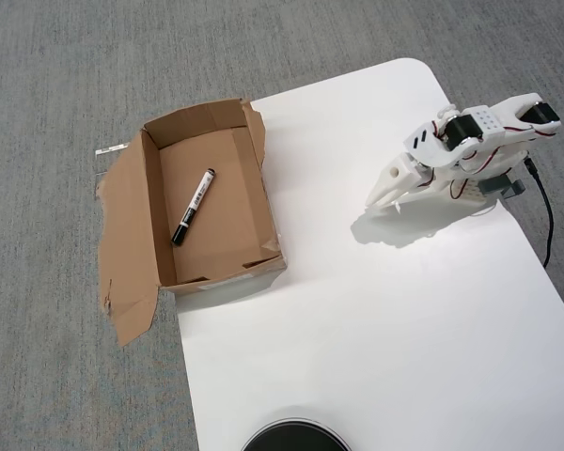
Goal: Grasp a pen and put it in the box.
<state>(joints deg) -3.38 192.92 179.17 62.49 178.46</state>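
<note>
- We see the pen (194, 206) lying diagonally on the floor of the cardboard box (267, 202), at nine o'clock on the white tabletop (357, 310).
- At three o'clock, the fingers (378, 197) point down-left, empty; they are partly open.

Pen (194, 206) lies in box (151, 211) (pincer (380, 194) well right)

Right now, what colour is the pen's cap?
Black, on a white barrel; pen lies in the box, overhead view.
</note>
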